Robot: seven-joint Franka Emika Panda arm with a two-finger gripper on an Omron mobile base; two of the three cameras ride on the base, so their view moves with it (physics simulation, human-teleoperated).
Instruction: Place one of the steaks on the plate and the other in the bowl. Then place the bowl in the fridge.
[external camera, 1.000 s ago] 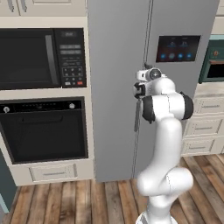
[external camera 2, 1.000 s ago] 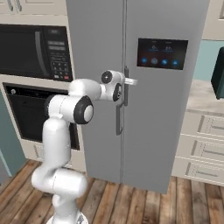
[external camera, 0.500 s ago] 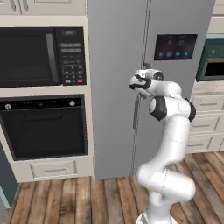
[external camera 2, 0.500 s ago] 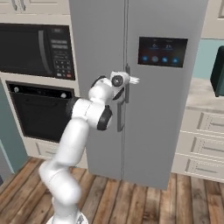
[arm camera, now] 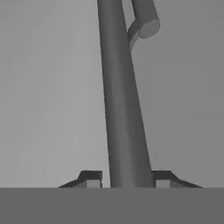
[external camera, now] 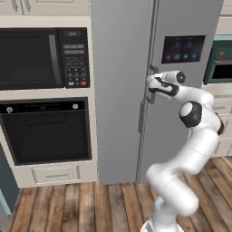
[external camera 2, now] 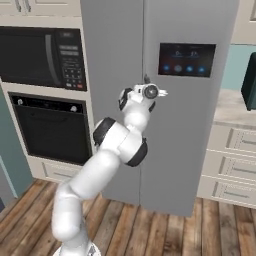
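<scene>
The tall grey steel fridge (external camera: 120, 90) (external camera 2: 195, 140) stands straight ahead with the left door closed and the right door just starting to open. My gripper (external camera: 152, 82) (external camera 2: 146, 84) reaches to the seam between the doors at about chest height. In the hand view my gripper (arm camera: 127, 177) straddles a long vertical door handle (arm camera: 124, 109), and both dark fingertips (arm camera: 91, 177) press close against its sides. The end of a second handle (arm camera: 144, 17) shows at the top of that view. The steaks, the plate and the bowl are out of view.
A black microwave (external camera: 41, 59) and a black oven (external camera: 47, 131) sit in the cabinet wall left of the fridge. A dark touchscreen panel (external camera: 183, 49) is on the right door. Cream drawers (external camera 2: 232, 170) stand to the right. Wooden floor (external camera: 81, 204) lies in front.
The arm has stretched forward to the fridge doors, and the jaws have come in from wide open around the vertical handle.
</scene>
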